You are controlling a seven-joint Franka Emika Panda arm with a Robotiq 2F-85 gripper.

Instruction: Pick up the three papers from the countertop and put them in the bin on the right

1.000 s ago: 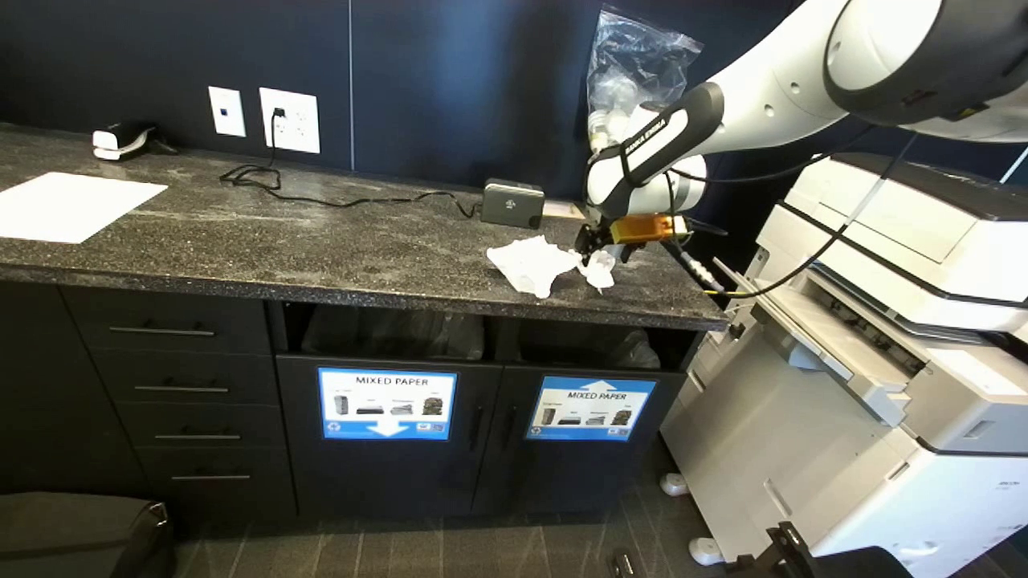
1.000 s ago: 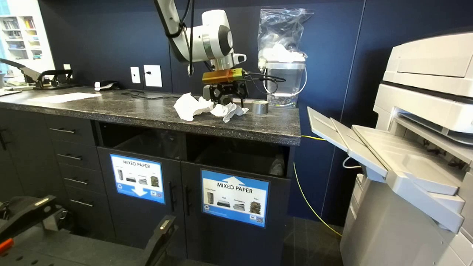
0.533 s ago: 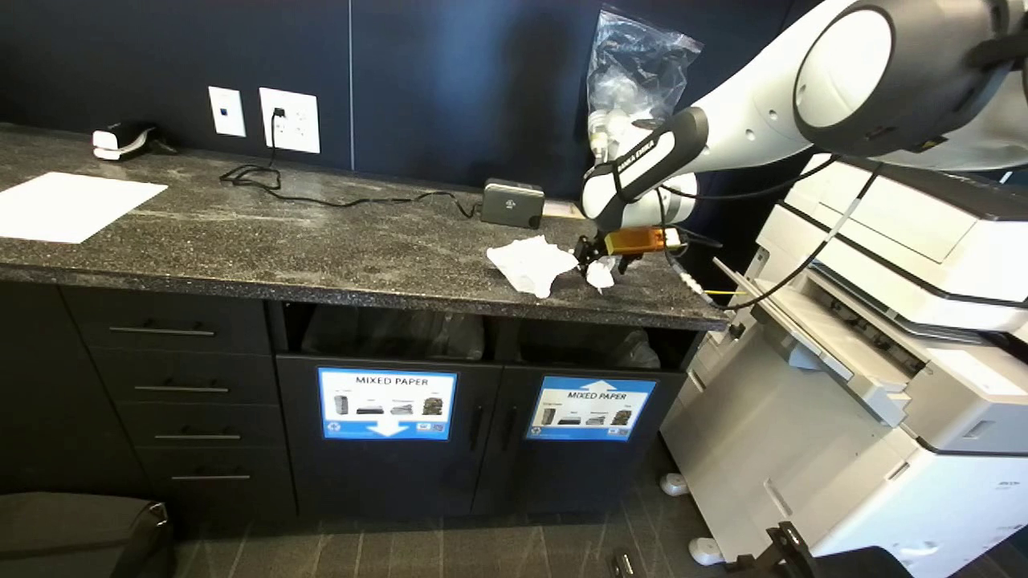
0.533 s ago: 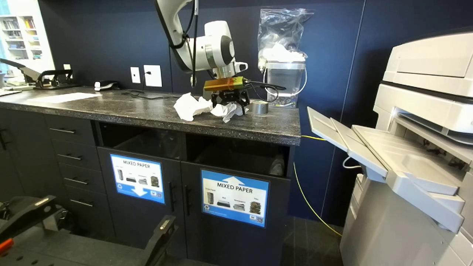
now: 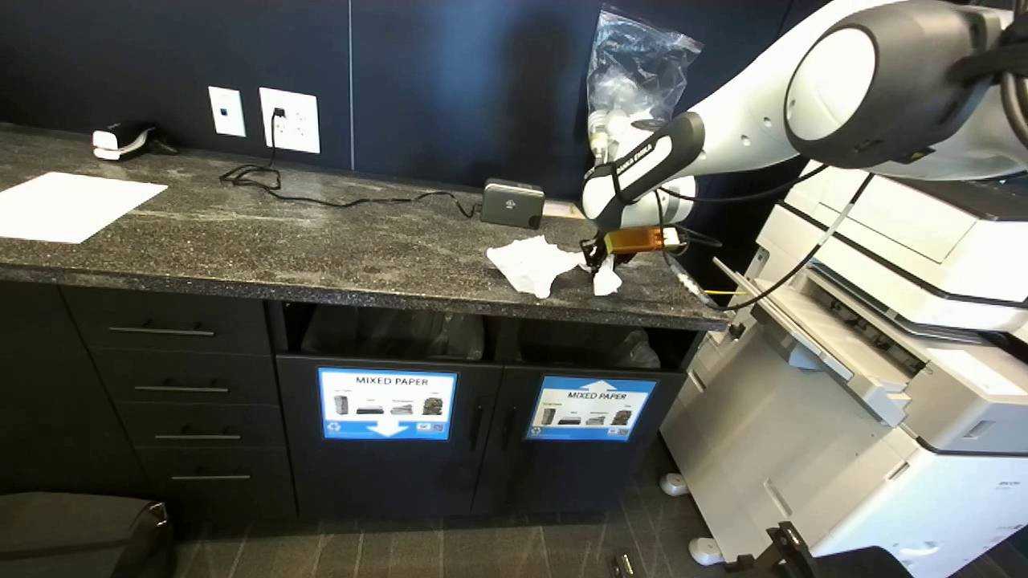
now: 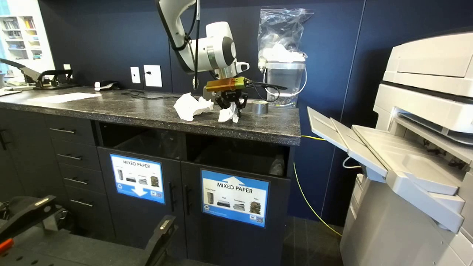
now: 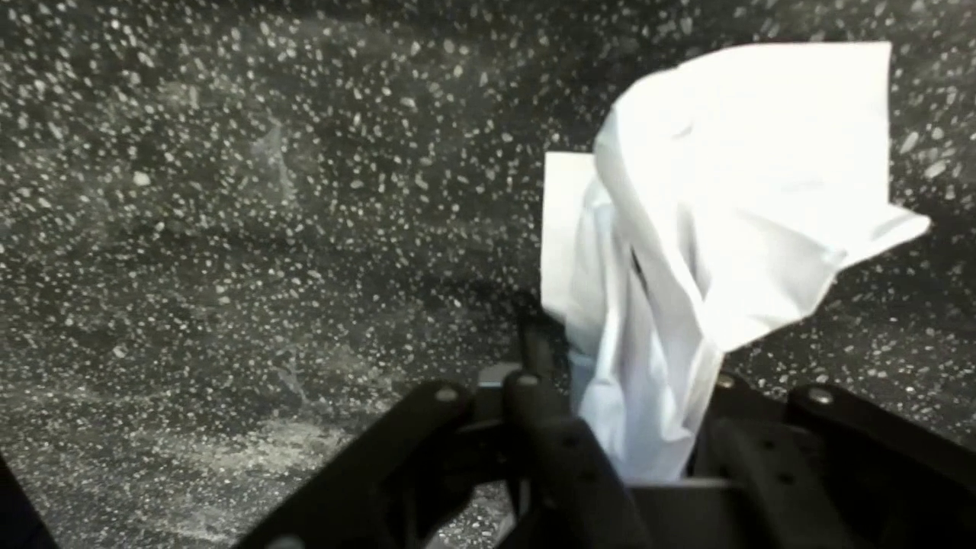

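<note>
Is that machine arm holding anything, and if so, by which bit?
Yes: the end effector pinches a crumpled white paper by its narrow, bunched-up section.

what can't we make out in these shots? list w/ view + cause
Pinched paper, near end: wrist view, hidden by the out-of-focus hand.
Right bin, contents: both exterior views, hidden by the cabinet door and dark shadow.
Right-hand sign, small print: both exterior views, too small.
Arm, base: both exterior views, cut off by the picture edges.
Countertop, left end: both exterior views, cut off by the left edge.
</note>
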